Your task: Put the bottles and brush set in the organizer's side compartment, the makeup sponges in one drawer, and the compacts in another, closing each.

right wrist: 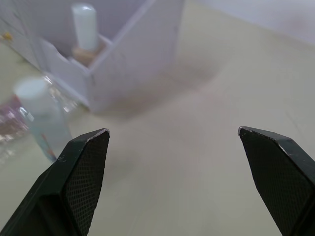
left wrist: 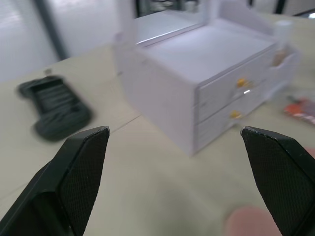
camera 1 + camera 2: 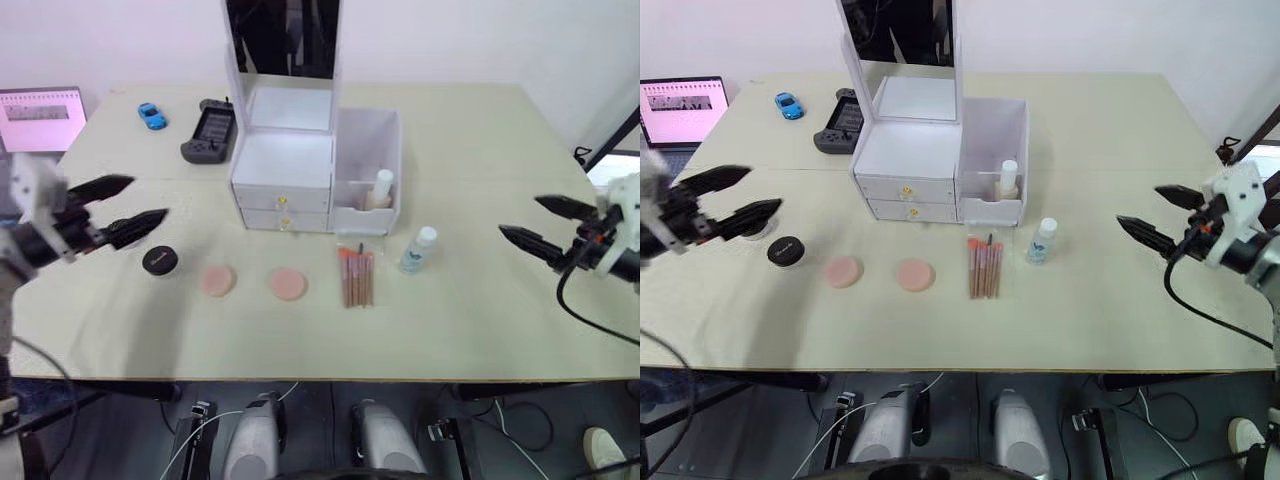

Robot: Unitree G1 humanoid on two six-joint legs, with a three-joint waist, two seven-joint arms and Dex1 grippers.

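Both grippers hang spread and empty over the table, the left gripper (image 3: 128,205) near a black compact (image 3: 159,261) and the right gripper (image 3: 538,225) well right of the clear bottle (image 3: 419,249), apparently poised to sort. The beige bottle (image 3: 382,189) already stands in the organizer's (image 3: 282,160) side compartment (image 3: 368,135). Two pink sponges (image 3: 217,280) and the brush set (image 3: 356,275) lie before the shut drawers (image 3: 284,205).

Head pair looks down over the table (image 3: 470,330), organizer (image 3: 290,170) centred; wrist views sit low, near it, both facing it.
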